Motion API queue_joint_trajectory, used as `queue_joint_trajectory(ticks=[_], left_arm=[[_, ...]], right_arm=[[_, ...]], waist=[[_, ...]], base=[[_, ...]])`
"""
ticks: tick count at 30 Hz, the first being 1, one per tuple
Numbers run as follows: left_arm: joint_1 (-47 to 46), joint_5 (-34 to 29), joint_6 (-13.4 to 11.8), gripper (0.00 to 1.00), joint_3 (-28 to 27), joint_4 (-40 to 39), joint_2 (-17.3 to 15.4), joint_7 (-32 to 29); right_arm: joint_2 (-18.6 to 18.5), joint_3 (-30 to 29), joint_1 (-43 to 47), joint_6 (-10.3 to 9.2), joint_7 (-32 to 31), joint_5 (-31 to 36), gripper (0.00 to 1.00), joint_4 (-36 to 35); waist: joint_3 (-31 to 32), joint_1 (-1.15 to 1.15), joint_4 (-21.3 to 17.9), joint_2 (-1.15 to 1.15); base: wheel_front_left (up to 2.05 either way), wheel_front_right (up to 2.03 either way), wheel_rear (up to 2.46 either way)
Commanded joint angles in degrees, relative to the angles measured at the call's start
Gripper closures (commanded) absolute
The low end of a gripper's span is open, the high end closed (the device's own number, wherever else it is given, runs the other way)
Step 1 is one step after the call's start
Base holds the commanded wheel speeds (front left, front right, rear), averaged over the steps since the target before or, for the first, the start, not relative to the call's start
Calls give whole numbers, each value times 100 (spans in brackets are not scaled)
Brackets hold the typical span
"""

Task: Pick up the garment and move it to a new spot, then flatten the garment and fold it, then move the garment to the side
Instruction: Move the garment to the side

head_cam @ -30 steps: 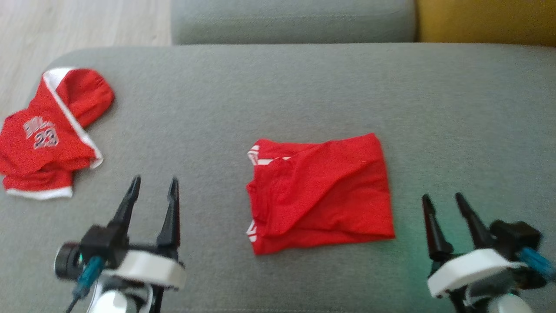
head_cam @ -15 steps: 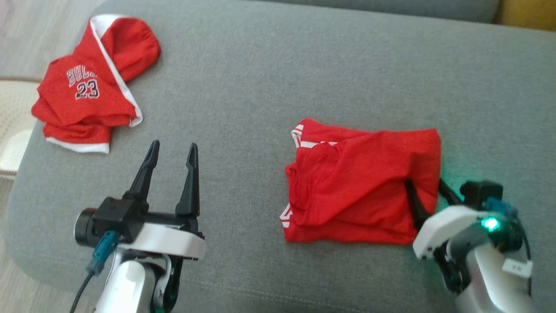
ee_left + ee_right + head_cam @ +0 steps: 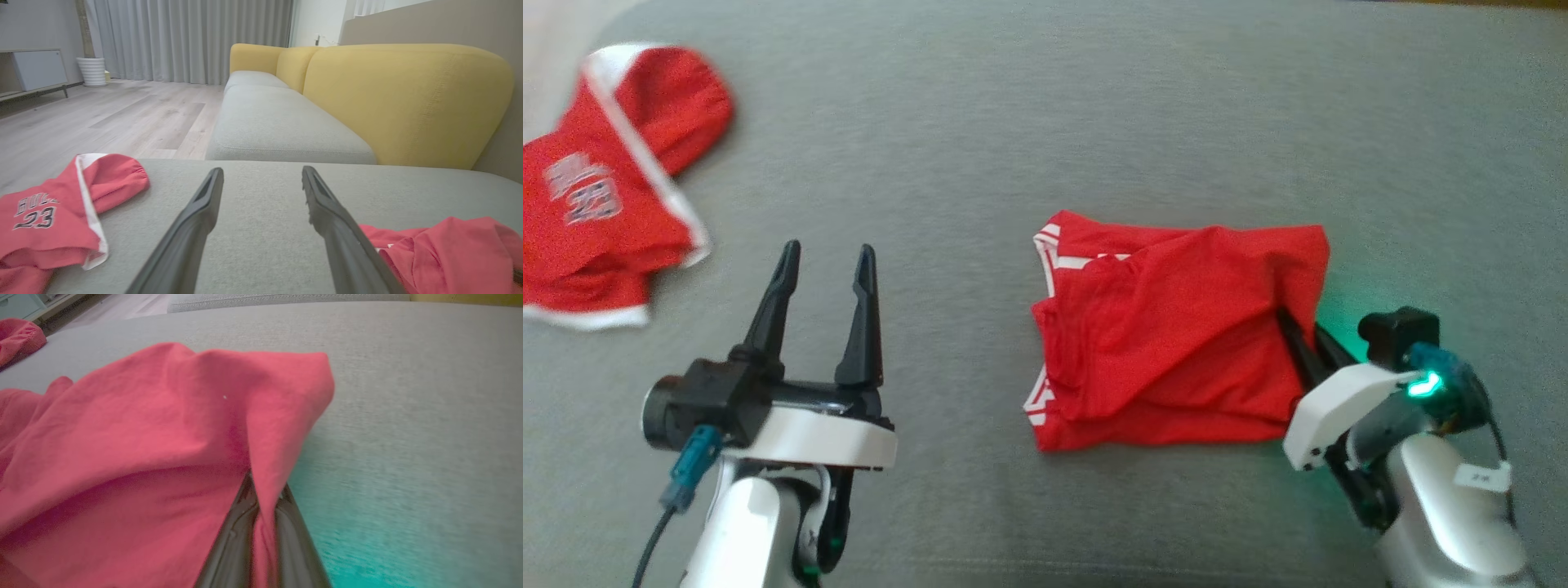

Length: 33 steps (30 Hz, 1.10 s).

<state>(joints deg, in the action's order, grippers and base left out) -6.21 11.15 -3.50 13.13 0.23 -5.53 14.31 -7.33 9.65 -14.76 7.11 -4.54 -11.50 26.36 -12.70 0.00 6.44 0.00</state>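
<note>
1. Garment [image 3: 1176, 335]: one, red with white trim, folded into a rough rectangle and lying near the middle of the grey seat [image 3: 1013, 122]. Its right edge is drawn up into a raised fold, plain in the right wrist view [image 3: 143, 437].
2. Right hand [image 3: 1303, 335]: one, at the seat's near right. Its two dark fingers are pinched narrow on that raised fold, with cloth between them [image 3: 265, 498]. A green light glows on its wrist.
3. Left hand [image 3: 827, 247]: one, over the seat's near left, its fingers spread wide and holding nothing [image 3: 262, 171].
4. Red jersey [image 3: 596, 212]: one, numbered 23, bunched at the seat's far left end.
5. Since a second ago:
   - The right hand, then wide and clear of the cloth, has reached the garment's right edge and closed on it.
   - The left hand stays wide.
   - The head camera has shifted, so both garments sit elsewhere in the picture, yet neither has moved across the seat.
</note>
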Motion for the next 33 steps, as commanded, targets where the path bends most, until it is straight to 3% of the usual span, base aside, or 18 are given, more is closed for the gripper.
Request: queue_joint_trajectory(ticks=[1,7,16,22,33], left_arm=[[-246,-60,21,0,-240,-227,-69,68],[-317,-115,64,0,-249,-288,-91,68],[-586,-206,179,0,-159,-302,-128,68],[-835,-264,270,0,-79,-282,-167,68],[-1292,-340,444,0,77,-244,-108,69]], right_arm=[[-203,148,-261,37,-26,39,100,-255],[-735,140,-541,37,-186,53,100,-446],[-1614,-618,-1501,37,-352,28,100,-148],[-1991,-888,-2207,37,-415,132,100,192],[-2051,-1383,-2941,37,-476,637,100,1086]], waist=[[-89,0,-478,0],[-213,0,-1082,0],[-617,0,-1679,0],[-1013,0,-1734,0],[-1652,0,-1510,0]], base=[[0,0,0],[0,0,0],[0,0,0],[0,0,0],[0,0,0]])
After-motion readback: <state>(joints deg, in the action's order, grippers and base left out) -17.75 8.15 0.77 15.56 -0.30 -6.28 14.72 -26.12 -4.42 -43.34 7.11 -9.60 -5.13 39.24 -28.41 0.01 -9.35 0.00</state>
